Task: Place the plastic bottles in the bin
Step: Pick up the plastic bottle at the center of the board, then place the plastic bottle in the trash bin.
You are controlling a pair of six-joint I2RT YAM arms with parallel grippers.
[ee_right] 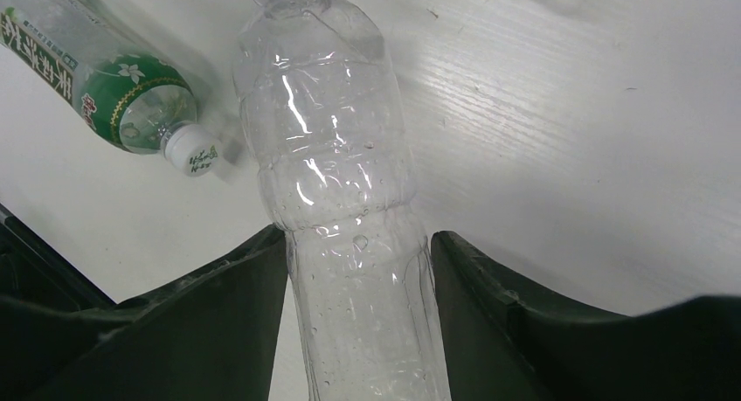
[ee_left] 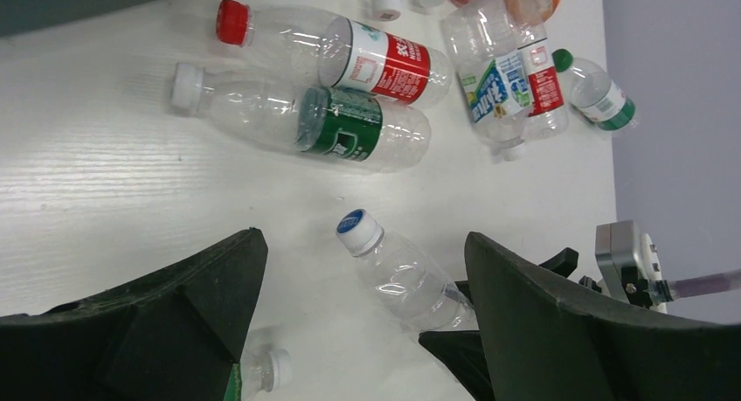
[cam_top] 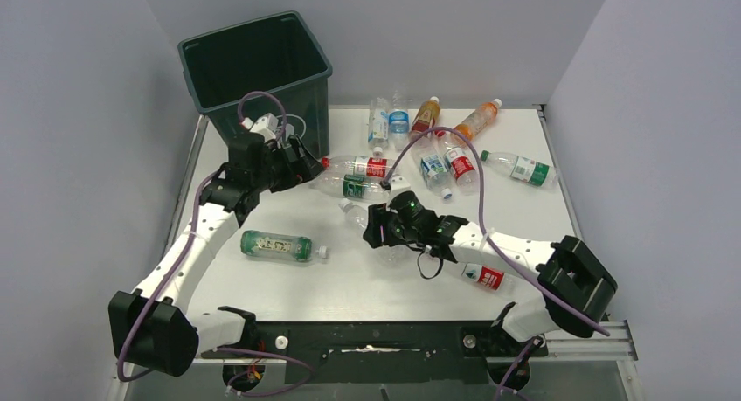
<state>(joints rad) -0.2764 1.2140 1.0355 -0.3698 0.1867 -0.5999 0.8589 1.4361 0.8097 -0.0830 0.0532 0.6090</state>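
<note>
the right tool (ee_right: 358, 239) clamps a clear bottle (ee_right: 336, 156) at mid-table while the left tool (ee_left: 363, 238) hangs released beside the bin (cam_top: 245, 28). no bottle shows inside; the other plastic bottles (cam_top: 275, 245) litter the table (cam_top: 367, 287), so most work appears undone.

Bright even light, soft shadows, glinting clear bottle (ee_right: 336, 183)
</note>
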